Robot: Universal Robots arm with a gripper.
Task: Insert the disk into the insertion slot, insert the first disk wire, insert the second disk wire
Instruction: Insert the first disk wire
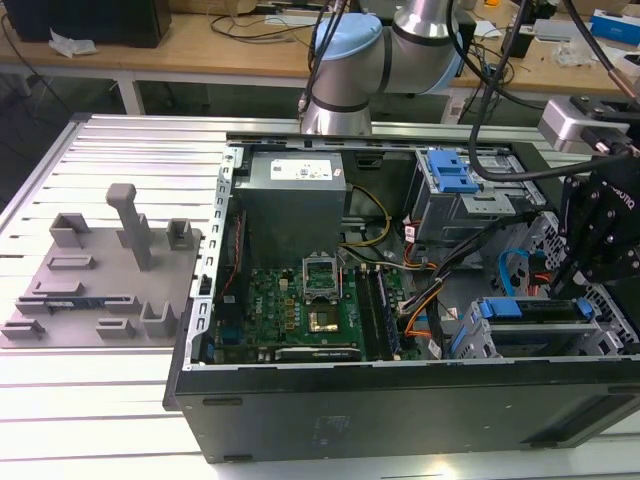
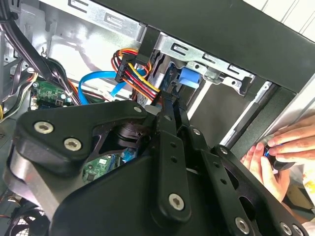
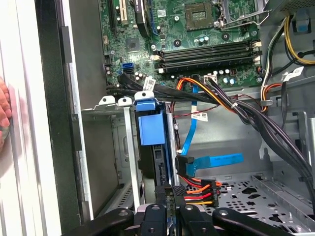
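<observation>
We see the disk (image 3: 150,129), framed in smooth blue plastic, seated in the insertion slot (image 1: 468,335), a grey sheet-metal bay in the black case's (image 1: 400,400) near corner on the exterior view's right. The gripper's (image 3: 170,191) slim black fingers are pressed together at the disk's edge. A black plug (image 3: 192,192) with red, orange and yellow wires lies just beside them.

My desk (image 1: 100,400) is a top of pale metal slats. An open black computer case (image 1: 400,410) lies on its side on it. Just beside the case, toward the exterior view's left, rests a flat grey fixture plate (image 1: 100,285) carrying upright blocks.
</observation>
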